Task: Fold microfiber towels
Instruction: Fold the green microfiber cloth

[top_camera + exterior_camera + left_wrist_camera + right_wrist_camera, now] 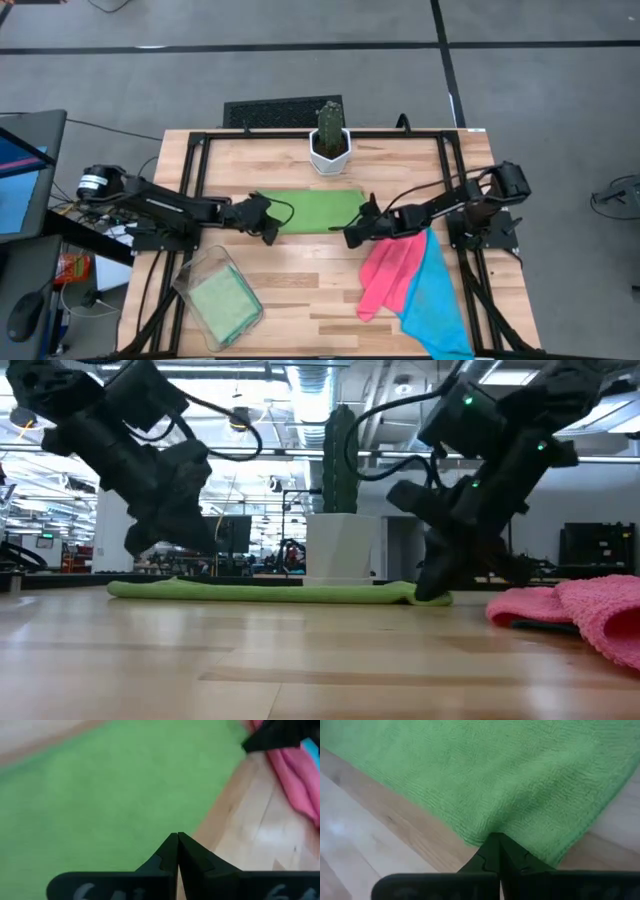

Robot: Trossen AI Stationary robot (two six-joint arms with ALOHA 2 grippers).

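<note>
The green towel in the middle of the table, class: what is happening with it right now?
Two robot arms are working on the green towel, which lies flat, already folded into a strip, in front of a potted cactus. The left claw is shut at the towel's left end and the right claw is shut on its right corner. A pink towel and a blue towel lie heaped to the right, not yet folded. A clear plastic bin already holds another green towel.
</note>
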